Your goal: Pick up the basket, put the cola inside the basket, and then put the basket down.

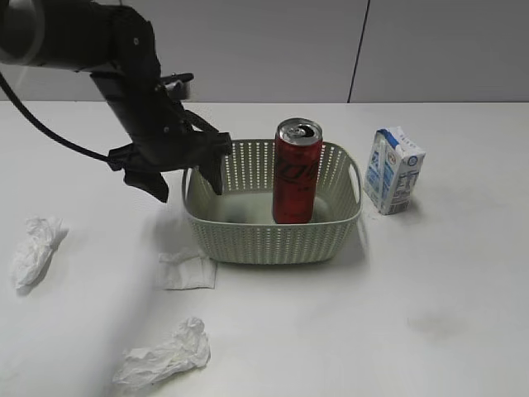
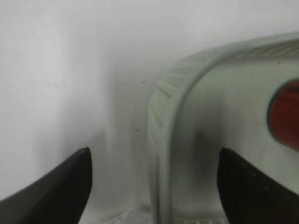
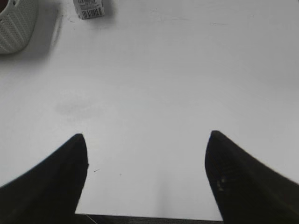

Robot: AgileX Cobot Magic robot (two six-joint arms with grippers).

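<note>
The pale sage-green basket stands on the white table. The red cola can stands upright inside it, silver top up. My left gripper is open, one finger outside and one inside the basket's left wall, not closed on it. In the left wrist view the open left gripper straddles the basket's wall, with the cola at the right edge. My right gripper is open and empty over bare table; the basket's corner shows at top left. The right arm is out of the exterior view.
A small blue-and-white drink carton stands right of the basket; it also shows in the right wrist view. Crumpled white tissues lie at the left, by the basket's front left and at the front.
</note>
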